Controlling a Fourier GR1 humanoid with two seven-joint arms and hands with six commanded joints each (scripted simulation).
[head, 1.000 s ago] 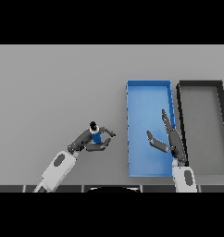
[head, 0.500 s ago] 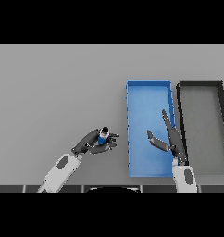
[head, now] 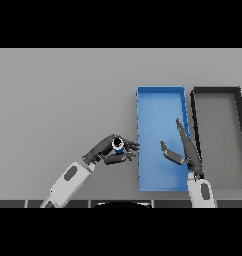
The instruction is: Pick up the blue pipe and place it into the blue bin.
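- The left hand (head: 109, 151) has its fingers and thumb curled round the blue pipe (head: 117, 145), gripping it; the pipe's open end faces up, showing a pale ring with a dark hole.
- The pipe sits between the thumb and fingers of that hand, just left of the blue bin (head: 160, 102) and not yet over it.
- The fingertips of the left hand reach almost to the bin's left wall.
- The right hand (head: 185, 149) hangs over the right part of the blue bin, fingers straight and spread from the thumb, holding nothing.
- The thumb of the right hand points left toward the pipe, with a stretch of bin floor between the two hands.
- A black bin (head: 216, 91) stands just right of the right hand, beside the blue bin.
- All rests on the grey table (head: 58, 100).
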